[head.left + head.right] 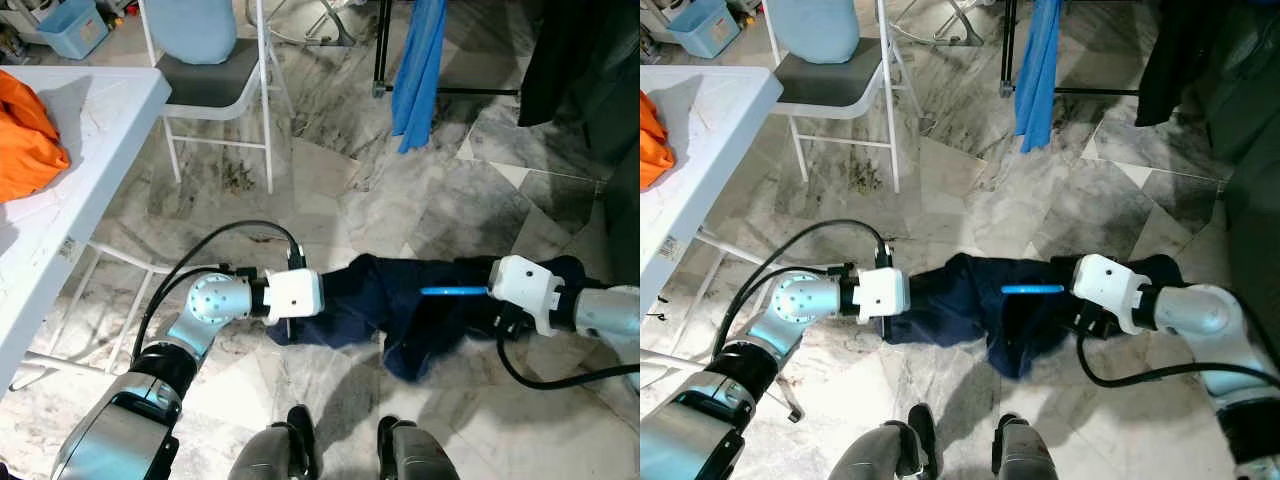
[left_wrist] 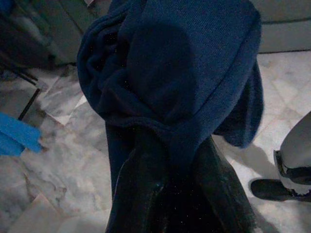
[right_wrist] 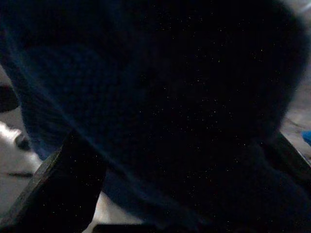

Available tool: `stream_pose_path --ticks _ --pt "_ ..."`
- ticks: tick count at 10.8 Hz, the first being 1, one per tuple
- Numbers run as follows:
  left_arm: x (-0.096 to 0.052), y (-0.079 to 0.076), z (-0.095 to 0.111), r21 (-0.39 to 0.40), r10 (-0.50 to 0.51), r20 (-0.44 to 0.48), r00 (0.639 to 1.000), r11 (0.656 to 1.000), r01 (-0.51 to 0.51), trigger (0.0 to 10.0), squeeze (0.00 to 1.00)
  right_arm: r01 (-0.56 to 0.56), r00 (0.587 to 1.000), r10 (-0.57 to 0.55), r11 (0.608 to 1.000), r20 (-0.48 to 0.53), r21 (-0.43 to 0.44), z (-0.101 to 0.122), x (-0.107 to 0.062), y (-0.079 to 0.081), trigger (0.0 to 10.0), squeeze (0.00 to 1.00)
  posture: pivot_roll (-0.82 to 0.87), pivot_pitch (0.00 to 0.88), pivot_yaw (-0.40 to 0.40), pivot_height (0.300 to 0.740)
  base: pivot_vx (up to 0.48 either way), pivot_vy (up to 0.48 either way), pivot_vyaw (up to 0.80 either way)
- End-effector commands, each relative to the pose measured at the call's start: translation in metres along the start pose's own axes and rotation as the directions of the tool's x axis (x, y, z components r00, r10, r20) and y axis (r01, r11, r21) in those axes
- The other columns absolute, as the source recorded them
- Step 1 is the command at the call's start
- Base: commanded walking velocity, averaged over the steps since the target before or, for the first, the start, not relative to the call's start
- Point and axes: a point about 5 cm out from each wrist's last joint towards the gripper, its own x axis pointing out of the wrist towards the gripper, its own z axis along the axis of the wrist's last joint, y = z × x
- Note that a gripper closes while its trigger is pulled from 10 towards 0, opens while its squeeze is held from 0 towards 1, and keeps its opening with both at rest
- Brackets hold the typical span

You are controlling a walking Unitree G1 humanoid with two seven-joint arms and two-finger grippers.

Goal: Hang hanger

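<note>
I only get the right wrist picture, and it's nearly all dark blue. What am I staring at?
Observer: A navy garment, stretched between the robot's two grippers above the marble floor.
Operator: Is there a hanger anywhere?
Observer: A light blue hanger bar pokes out of the cloth beside the right gripper.
Operator: And the other arm?
Observer: The left gripper has its black fingers closed around a bunched end of the garment.
Operator: Where could it hang?
Observer: Possibly the black rack ahead, where a blue cloth already hangs.
</note>
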Motion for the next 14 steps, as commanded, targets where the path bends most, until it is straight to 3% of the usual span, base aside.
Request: stream_pose_path --ticks 1,3,4,5,7,9,10,11,12,13,14 --pt "-0.006 -0.001 -0.001 0.033 -0.009 -0.006 1.000 0.999 0.009 0.0 0.00 -0.056 0.998 0.056 0.998 -0.041 -0.015 -0.001 -0.005 -0.002 0.0 0.00 -0.09 0.294 0.118 0.740 0.000 0.000 0.00" --pt "-0.008 -0.003 -0.004 0.040 -0.025 -0.030 0.999 0.999 0.026 0.0 0.00 -0.113 0.989 0.111 0.993 -0.094 -0.018 -0.001 -0.015 -0.008 0.0 0.00 -0.09 0.291 0.121 0.740 0.000 0.000 0.00" --pt "-0.009 -0.003 -0.005 0.044 -0.030 -0.041 0.999 0.998 0.032 0.0 0.00 -0.132 0.986 0.128 0.991 -0.110 -0.027 0.000 -0.017 -0.010 9.6 0.00 -0.10 0.289 0.120 0.740 0.000 0.000 0.00" --pt "-0.007 -0.004 -0.006 0.044 -0.031 -0.046 0.998 0.998 0.033 0.0 0.00 -0.092 0.992 0.089 0.995 -0.089 -0.036 0.006 -0.013 -0.014 10.0 1.00 -0.10 0.289 0.117 0.740 0.000 0.000 0.00" --pt "-0.006 -0.006 -0.008 0.033 -0.018 -0.057 0.998 0.999 0.020 0.0 0.00 -0.036 0.998 0.030 0.995 -0.061 -0.093 0.013 -0.006 -0.012 10.0 1.00 -0.09 0.288 0.116 0.740 0.000 0.000 0.00" --pt "-0.006 -0.004 -0.011 0.025 0.002 -0.085 0.996 1.000 0.000 0.0 0.00 0.173 0.985 -0.174 0.960 0.012 -0.221 0.027 -0.002 -0.026 10.0 1.00 -0.10 0.288 0.116 0.740 0.000 0.000 0.00" --pt "-0.005 -0.003 -0.011 0.019 0.009 -0.080 0.997 1.000 -0.007 0.0 0.00 0.195 0.981 -0.190 0.963 0.045 -0.185 0.030 -0.001 -0.025 10.0 1.00 -0.10 0.290 0.120 0.740 0.000 0.000 0.00" --pt "-0.005 -0.002 -0.010 0.020 0.011 -0.079 0.997 1.000 -0.010 0.0 0.00 0.130 0.991 -0.128 0.984 0.027 -0.122 0.023 -0.002 -0.015 10.0 1.00 -0.10 0.292 0.122 0.740 0.000 0.000 0.00" --pt "-0.005 -0.002 -0.011 0.024 0.009 -0.083 0.997 1.000 -0.008 0.0 0.00 0.049 0.999 -0.049 0.996 0.008 -0.077 0.018 -0.004 -0.005 10.0 0.89 -0.10 0.292 0.126 0.740 0.000 0.000 0.00" --pt "-0.005 -0.001 -0.010 0.027 0.007 -0.083 0.997 1.000 -0.004 0.0 0.00 0.018 1.000 -0.019 0.998 -0.018 -0.063 0.013 -0.008 -0.003 10.0 0.00 -0.10 0.293 0.128 0.740 0.000 0.000 0.00" --pt "-0.005 -0.001 -0.010 0.030 0.001 -0.082 0.997 1.000 0.001 0.0 0.00 0.003 0.999 -0.006 0.998 -0.050 -0.064 0.008 -0.012 -0.005 10.0 0.00 -0.10 0.294 0.130 0.740 0.000 0.000 0.00"
